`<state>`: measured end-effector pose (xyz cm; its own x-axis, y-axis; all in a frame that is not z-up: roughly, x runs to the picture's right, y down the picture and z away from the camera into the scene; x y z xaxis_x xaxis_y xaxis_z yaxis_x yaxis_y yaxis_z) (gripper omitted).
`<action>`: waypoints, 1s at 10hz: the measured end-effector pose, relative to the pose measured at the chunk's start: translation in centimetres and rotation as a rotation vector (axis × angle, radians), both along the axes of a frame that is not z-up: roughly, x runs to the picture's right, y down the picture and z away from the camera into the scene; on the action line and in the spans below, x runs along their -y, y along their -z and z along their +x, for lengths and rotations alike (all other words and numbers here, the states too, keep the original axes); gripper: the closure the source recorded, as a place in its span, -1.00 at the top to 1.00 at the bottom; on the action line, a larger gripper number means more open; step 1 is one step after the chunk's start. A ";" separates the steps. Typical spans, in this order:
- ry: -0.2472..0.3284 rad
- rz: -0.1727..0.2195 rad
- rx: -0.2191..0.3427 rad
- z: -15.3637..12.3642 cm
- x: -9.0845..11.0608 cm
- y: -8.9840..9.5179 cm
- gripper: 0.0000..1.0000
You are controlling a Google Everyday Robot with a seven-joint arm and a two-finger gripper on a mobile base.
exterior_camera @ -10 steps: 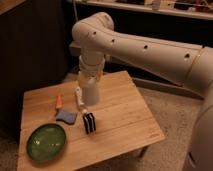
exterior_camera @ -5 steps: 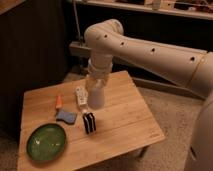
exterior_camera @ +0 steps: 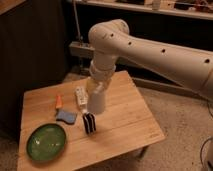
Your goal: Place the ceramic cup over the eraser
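Where the white arm (exterior_camera: 150,50) bends down over the table (exterior_camera: 127,117), the claw (exterior_camera: 95,91) sits high above the middle of the top, closed on the upper end of the ceramic cup (exterior_camera: 97,104). White claw and white cup run together, so the exact line of the grip is hard to pick out. Cup hangs roughly upright with a slight lean. Its lower end is well clear of the wood. Eraser (exterior_camera: 89,123) stands upright on the table just in front of the cup and a little to its left in view, black with pale vertical stripes. Cup's lower edge and eraser's top are very near or overlapping in view; contact cannot be judged. Eraser is uncovered. White remote-like bar (exterior_camera: 80,96) lies flat just beside the cup on the left of the view, its near end close to the cup wall in view only. Small orange object (exterior_camera: 58,101) further left, shape unclear. Blue sponge (exterior_camera: 66,116) lies between the orange object and the eraser, close to the eraser but apart. Green plate (exterior_camera: 46,142) sits at the near left corner; a few pale specks on it, not identifiable. Arm runs off the right edge of view; table's near left corner is cut by the bottom edge.
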<state>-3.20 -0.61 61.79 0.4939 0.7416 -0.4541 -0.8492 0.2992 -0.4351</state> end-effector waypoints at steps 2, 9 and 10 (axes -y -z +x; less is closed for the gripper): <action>0.007 -0.006 -0.015 0.4 -0.4 0.6 -1.00; 0.093 -0.059 0.118 -0.4 -2.7 3.8 -1.00; 0.098 -0.057 0.129 -0.6 -2.5 4.1 -1.00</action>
